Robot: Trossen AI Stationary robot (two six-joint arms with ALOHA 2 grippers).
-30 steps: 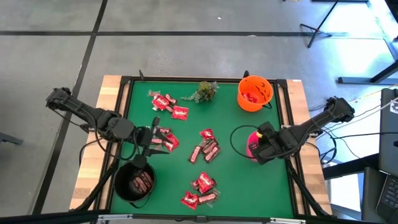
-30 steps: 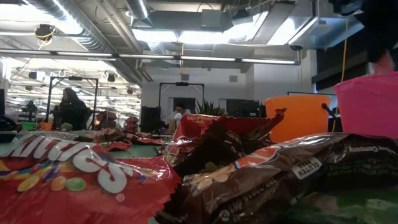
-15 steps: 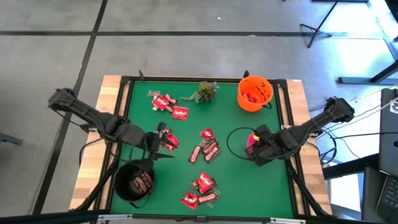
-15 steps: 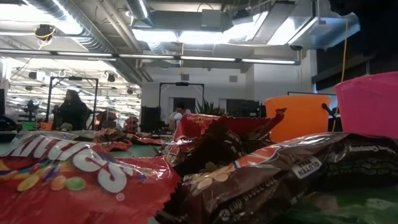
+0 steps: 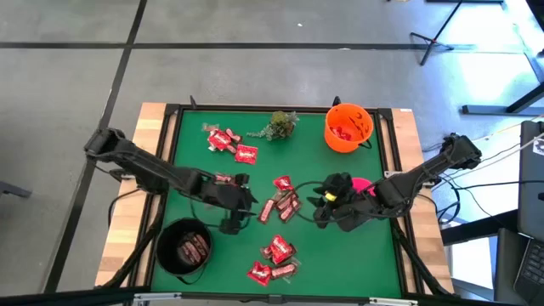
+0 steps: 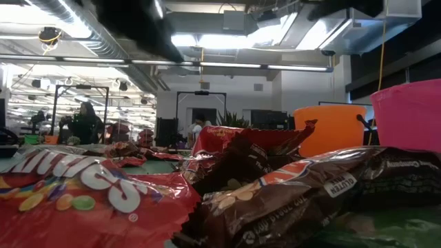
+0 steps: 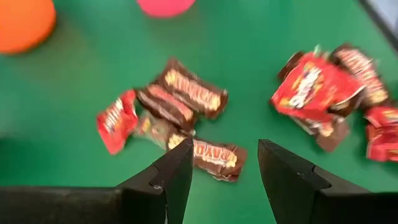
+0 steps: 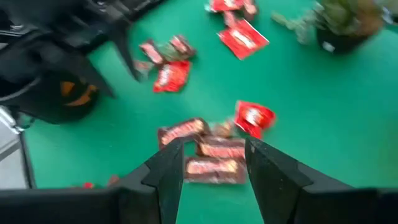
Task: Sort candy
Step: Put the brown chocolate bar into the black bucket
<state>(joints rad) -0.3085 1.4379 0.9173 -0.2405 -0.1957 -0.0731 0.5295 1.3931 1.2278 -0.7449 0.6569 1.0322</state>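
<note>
Candy (image 5: 283, 204) lies scattered in small clusters on the green surface (image 5: 306, 246), with more inside the black bowl (image 5: 184, 249) and the orange bowl (image 5: 348, 127). Left claw (image 5: 240, 201) hangs spread and empty just beside the middle cluster; right claw (image 5: 319, 201) faces it from the other side, also spread, in front of the pink bowl (image 5: 360, 183)

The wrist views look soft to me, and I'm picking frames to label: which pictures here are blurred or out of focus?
Left wrist view: the candy is smeared, as by motion. Right wrist view: blurred throughout, wrapper print unreadable. Low view: near wrappers fill the frame, the closest soft; a dark arm blurs across the top. High view: sharp, evenly lit.
</note>
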